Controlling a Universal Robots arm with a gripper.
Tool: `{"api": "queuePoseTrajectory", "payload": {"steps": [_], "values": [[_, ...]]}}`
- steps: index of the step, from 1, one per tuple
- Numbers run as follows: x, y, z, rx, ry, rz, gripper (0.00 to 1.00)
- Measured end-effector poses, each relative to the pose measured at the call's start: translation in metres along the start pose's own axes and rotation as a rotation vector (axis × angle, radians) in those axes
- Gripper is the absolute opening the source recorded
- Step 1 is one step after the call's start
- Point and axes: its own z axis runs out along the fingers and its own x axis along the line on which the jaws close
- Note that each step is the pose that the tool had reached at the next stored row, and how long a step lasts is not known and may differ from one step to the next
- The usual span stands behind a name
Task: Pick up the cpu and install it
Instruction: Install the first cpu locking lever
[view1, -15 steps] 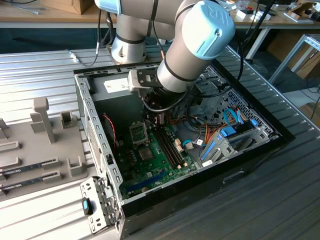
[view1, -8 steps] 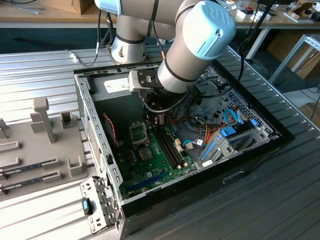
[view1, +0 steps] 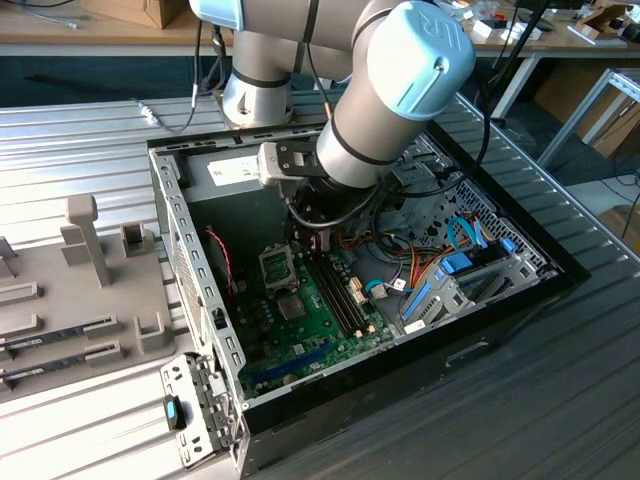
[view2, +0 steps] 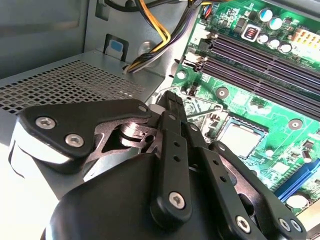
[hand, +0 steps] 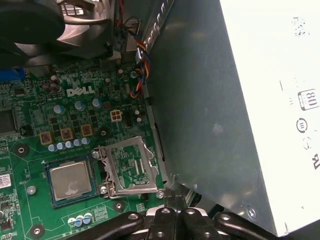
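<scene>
First wrist view, lower left, shows me the cpu (hand: 71, 181) seated in its socket beside the raised frame (hand: 131, 167), gripper (hand: 172, 220) pinched together and empty, so latching looks unfinished.

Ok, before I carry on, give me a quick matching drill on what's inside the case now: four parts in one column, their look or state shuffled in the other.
Parts:
1. cpu
2. socket load plate
3. power supply
4. memory slots

Look or state:
A. metal frame flipped open, lying beside the chip
B. long dark parallel rows on the green board
C. silver top up, flat in the dark socket frame
D. big grey box with a white label

Pairs: 1-C, 2-A, 3-D, 4-B
</scene>
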Motion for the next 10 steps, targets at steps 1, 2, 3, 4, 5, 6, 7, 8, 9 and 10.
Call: {"api": "queuePoseTrajectory", "payload": {"steps": [1, 2, 3, 4, 5, 6, 7, 8, 9, 10], "values": [[0.0002, 0.0, -0.0004, 0.0001, 0.0006, 0.0, 0.11], [0.0004, 0.0, -0.0007, 0.0002, 0.0009, 0.0, 0.11], [0.0009, -0.0001, -0.0016, 0.0004, 0.0017, 0.0, 0.11], [0.0011, -0.0001, -0.0022, 0.0005, 0.0021, 0.0, 0.11], [0.0013, -0.0001, -0.0027, 0.0006, 0.0024, 0.0, 0.11], [0.0017, -0.0001, -0.0037, 0.0007, 0.003, 0.0, 0.11], [0.002, -0.0001, -0.0046, 0.0008, 0.0036, 0.0, 0.11], [0.0024, -0.0001, -0.0057, 0.001, 0.0047, 0.0, 0.11], [0.0027, -0.0001, -0.0066, 0.0012, 0.0054, 0.0, 0.11], [0.003, -0.0001, -0.0073, 0.0012, 0.0061, 0.0, 0.11]]}}
